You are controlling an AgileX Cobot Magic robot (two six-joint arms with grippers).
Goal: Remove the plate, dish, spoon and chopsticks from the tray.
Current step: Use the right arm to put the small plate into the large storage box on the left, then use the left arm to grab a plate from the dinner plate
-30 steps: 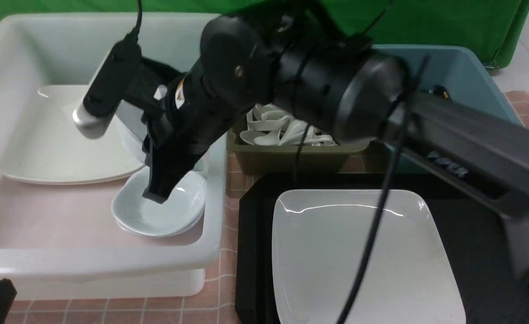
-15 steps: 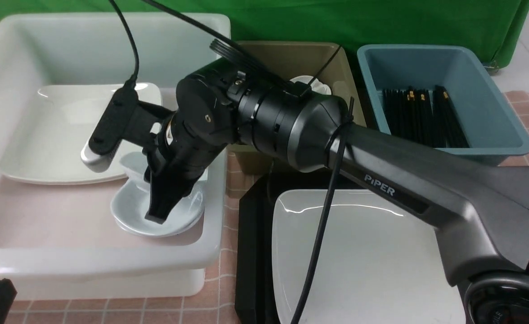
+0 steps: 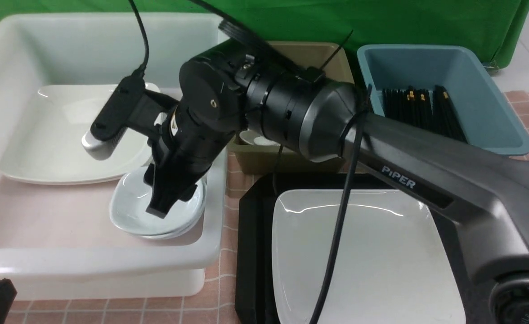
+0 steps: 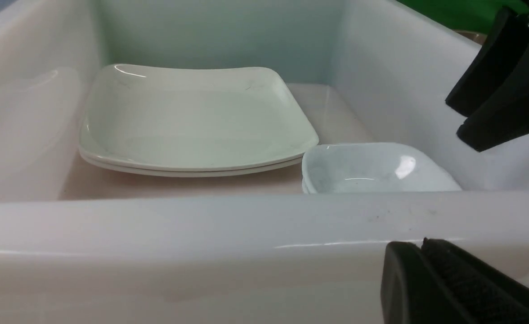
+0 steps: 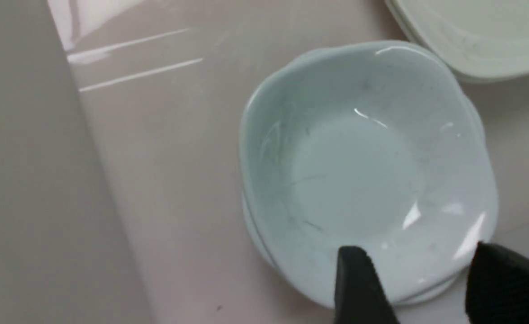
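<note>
Dish (image 3: 129,211) lying in white tub (image 3: 98,263)
The dish is being straddled by the right gripper's (image 5: 422,256) parted jaws, beside stacked plates (image 3: 44,148).

Test lab: green backdrop (image 3: 426,22), white sorting tub (image 3: 89,263)

Three tubs stand on the one bench (image 3: 229,198): a white tub (image 3: 111,265), an olive tub (image 3: 251,163) and a blue tub (image 3: 489,85). There is one black tray (image 3: 251,252). Large square plates number three: one plate (image 3: 395,270) on the tray and two stacked plates (image 4: 192,121) in the white tub (the left wrist view shows both rims). Small dishes (image 5: 359,180) number three, nested. The chopsticks (image 3: 422,112) in the blue tub are many, too close-packed to count. Of the spoons (image 3: 260,141), only two white bits show. Two grippers are in sight: the left gripper (image 4: 424,252) and the right gripper (image 5: 422,256).
</note>
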